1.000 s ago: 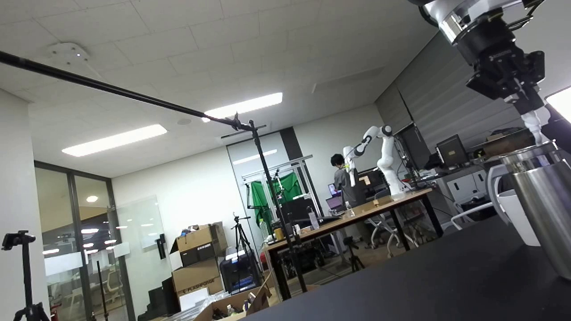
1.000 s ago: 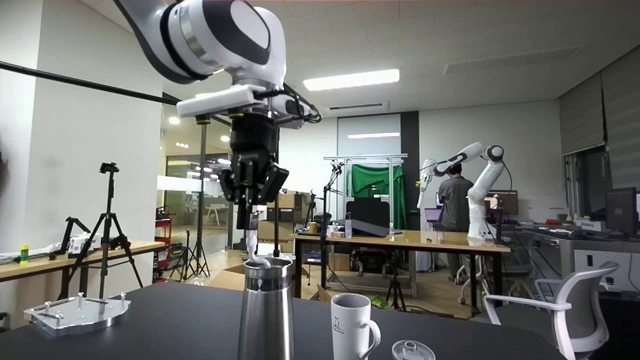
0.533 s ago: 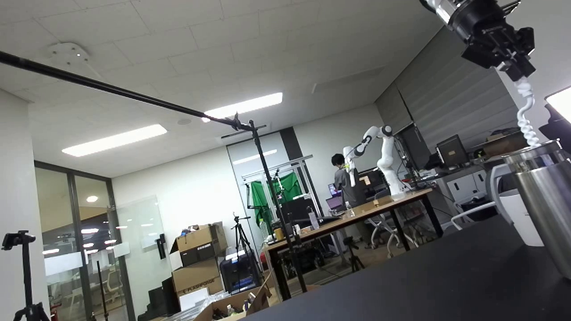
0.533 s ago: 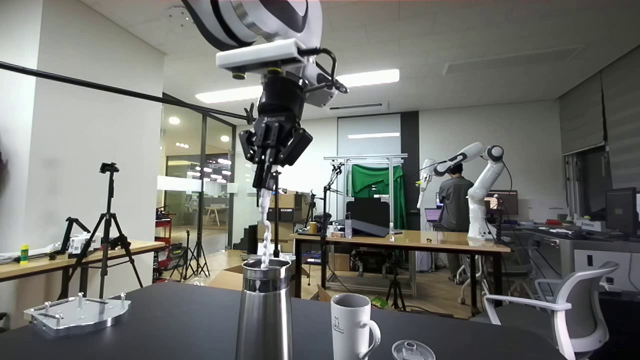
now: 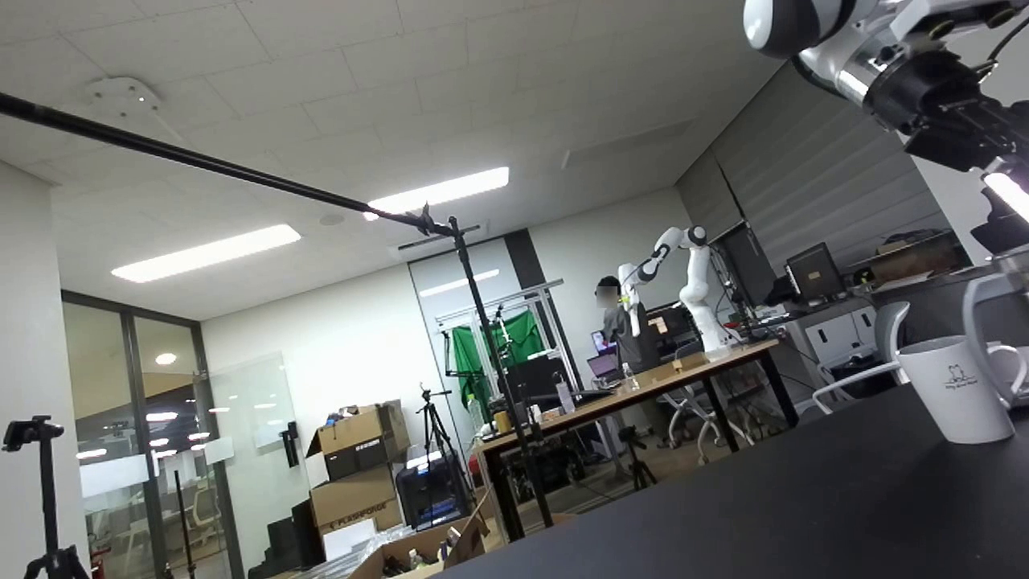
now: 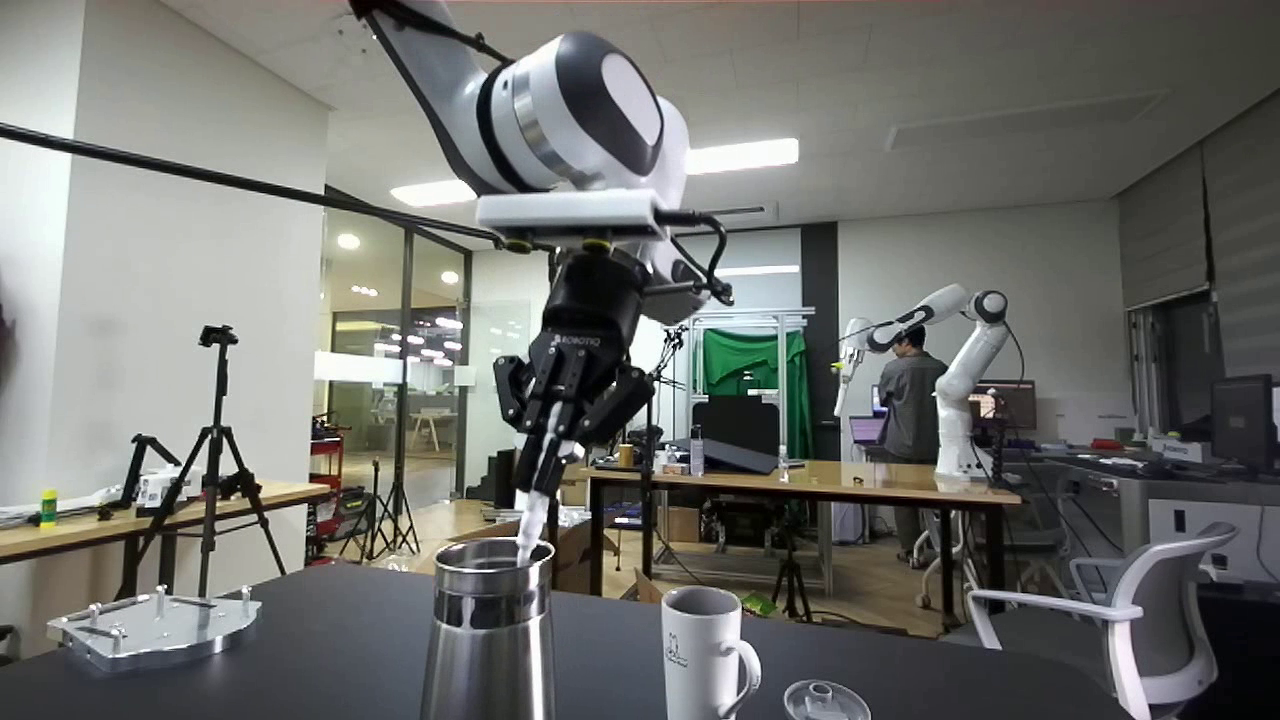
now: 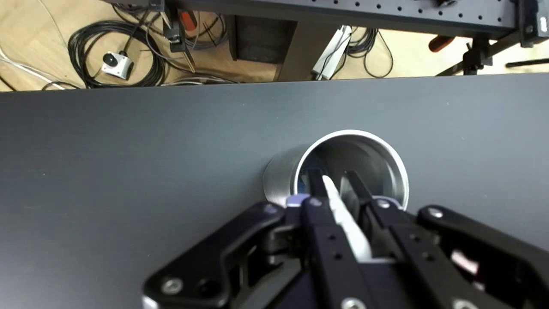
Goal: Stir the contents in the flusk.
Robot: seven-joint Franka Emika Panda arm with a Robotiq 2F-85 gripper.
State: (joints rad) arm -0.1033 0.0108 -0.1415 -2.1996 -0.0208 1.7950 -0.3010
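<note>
My jaws are clamping a white stick point(image 6: 532, 521) | done: it's dipping into the flask point(image 6: 489, 655) | left: I'm judging stirring unfinished

In an exterior view, 4 things rest on the surface point(image 6: 330, 645), left to right: a plate point(image 6: 150, 634), farther back; the flusk point(image 6: 490, 665); a mug point(image 6: 694, 650); and a lid point(image 6: 825, 703). The tool point(image 6: 540, 468) is above the flusk with a stick point(image 6: 532, 520) in its grip, the stick's lower end inside the flusk's mouth.
</note>
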